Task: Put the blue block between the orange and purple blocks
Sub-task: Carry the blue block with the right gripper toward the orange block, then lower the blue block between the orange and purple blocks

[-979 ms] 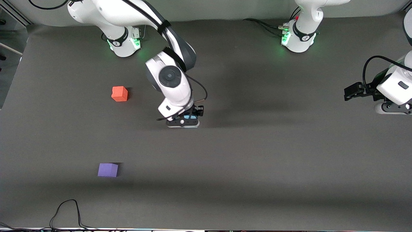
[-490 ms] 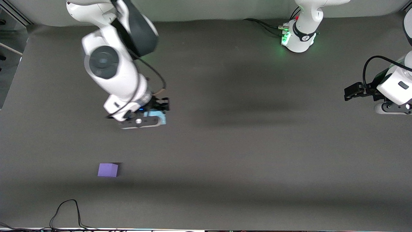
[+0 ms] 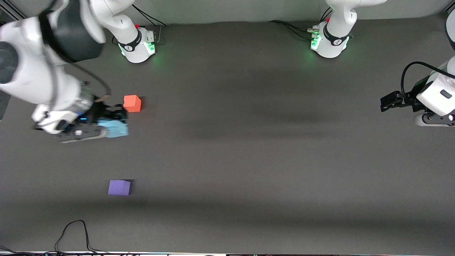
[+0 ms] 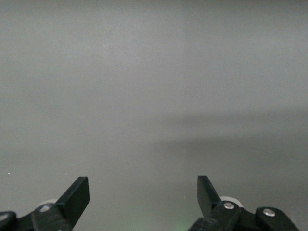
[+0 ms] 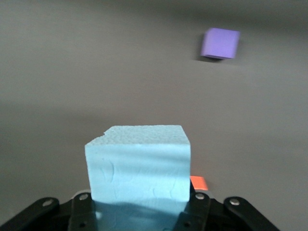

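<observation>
My right gripper (image 3: 113, 128) is shut on the blue block (image 3: 114, 129) and holds it in the air over the table, close beside the orange block (image 3: 132, 103) and on the front-camera side of it. In the right wrist view the blue block (image 5: 138, 163) fills the space between the jaws, a corner of the orange block (image 5: 198, 183) peeks out beside it, and the purple block (image 5: 220, 43) lies farther off. The purple block (image 3: 119, 187) sits on the table nearer the front camera than the orange one. My left gripper (image 3: 385, 101) waits open and empty at the left arm's end (image 4: 143, 195).
A dark grey mat (image 3: 249, 160) covers the table. A black cable (image 3: 73, 234) loops at the edge nearest the front camera. The two arm bases (image 3: 137, 46) stand along the edge farthest from that camera.
My right arm has swung with the blue block toward the right arm's end of the table, from mid-table to beside the orange block. The left arm has not moved.
</observation>
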